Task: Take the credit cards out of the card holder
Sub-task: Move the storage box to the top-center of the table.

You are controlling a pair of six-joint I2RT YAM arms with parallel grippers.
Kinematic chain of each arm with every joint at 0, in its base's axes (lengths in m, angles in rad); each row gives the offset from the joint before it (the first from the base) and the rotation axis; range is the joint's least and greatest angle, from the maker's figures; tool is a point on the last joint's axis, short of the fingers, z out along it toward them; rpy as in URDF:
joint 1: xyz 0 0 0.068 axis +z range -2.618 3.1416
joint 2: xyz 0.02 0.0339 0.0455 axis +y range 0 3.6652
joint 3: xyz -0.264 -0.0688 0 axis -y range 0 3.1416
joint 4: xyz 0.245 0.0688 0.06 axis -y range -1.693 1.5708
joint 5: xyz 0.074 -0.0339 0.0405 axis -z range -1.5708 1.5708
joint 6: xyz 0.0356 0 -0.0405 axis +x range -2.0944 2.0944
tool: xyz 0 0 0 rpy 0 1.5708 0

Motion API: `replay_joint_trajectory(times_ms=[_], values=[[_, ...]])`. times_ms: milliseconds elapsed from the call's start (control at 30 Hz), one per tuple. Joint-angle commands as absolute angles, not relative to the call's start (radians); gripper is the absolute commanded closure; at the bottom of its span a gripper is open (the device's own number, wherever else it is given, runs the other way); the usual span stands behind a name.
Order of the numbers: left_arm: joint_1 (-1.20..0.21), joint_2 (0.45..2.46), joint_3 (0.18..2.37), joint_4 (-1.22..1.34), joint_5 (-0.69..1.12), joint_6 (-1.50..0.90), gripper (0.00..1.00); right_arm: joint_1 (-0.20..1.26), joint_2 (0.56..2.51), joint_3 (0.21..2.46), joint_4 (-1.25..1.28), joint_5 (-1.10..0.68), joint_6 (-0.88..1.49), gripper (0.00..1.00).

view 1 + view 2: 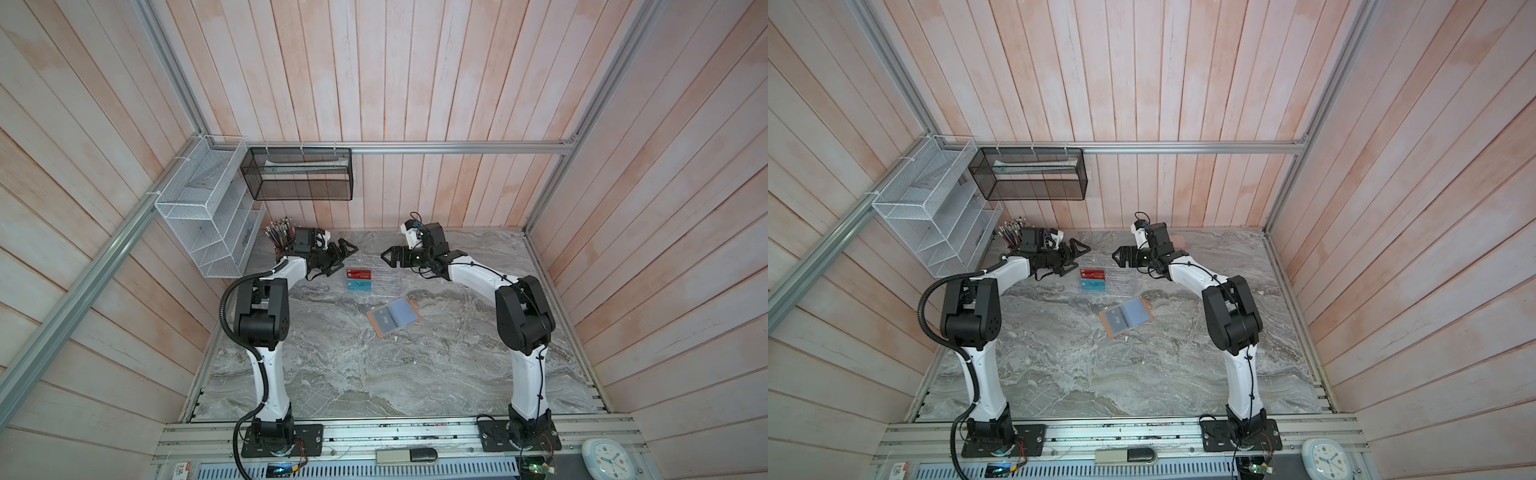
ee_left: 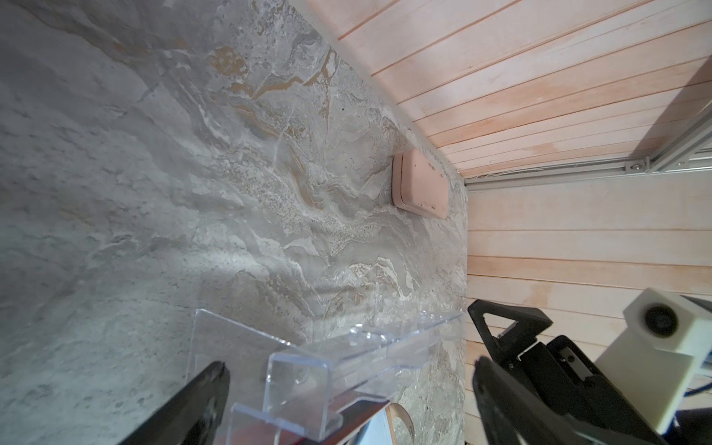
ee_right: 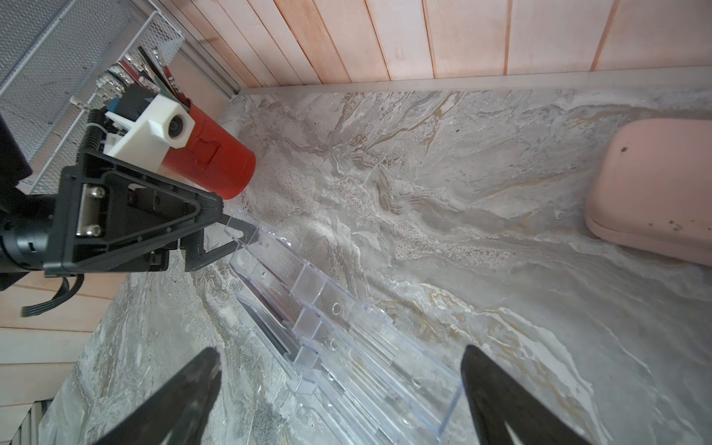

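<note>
Both arms stretch toward the far edge of the counter [image 1: 353,374]. The left gripper [image 1: 347,259] and right gripper [image 1: 386,258] face each other, jaws apart and empty, above the clear rack [image 1: 384,277], which holds the red card [image 1: 358,274] and teal card [image 1: 358,284]. The card holder [image 1: 394,316] lies open mid-counter with the grey card [image 1: 384,321] inside, and broad marble runs to the near edge.

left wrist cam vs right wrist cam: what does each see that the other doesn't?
Left wrist only: the right gripper, with just one of its fingers clearly in sight.
Right wrist only: the left gripper, open at the end of the rack, the red pen cup and the white wire shelf.
Both: the clear plastic rack, the pink case by the back wall, and the marble table.
</note>
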State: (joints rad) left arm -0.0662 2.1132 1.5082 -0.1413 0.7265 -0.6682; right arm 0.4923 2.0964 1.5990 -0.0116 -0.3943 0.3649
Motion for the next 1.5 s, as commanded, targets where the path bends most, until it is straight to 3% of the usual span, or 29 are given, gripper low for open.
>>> replay_joint_trajectory(times_ms=[0,600,1467], values=[[-0.079,2.078,1.472,-0.121,0.721,-0.677,0.0,0.5,2.117,1.576,0.014,-0.414,0.371,0.02],[-0.105,1.976,1.339,-0.076,0.711,-0.706,0.0,0.519,2.075,1.512,0.025,-0.405,0.359,0.02],[-0.106,1.891,1.434,-0.282,0.623,-0.583,0.0,0.512,1.955,1.48,0.022,-0.34,0.325,0.02]])
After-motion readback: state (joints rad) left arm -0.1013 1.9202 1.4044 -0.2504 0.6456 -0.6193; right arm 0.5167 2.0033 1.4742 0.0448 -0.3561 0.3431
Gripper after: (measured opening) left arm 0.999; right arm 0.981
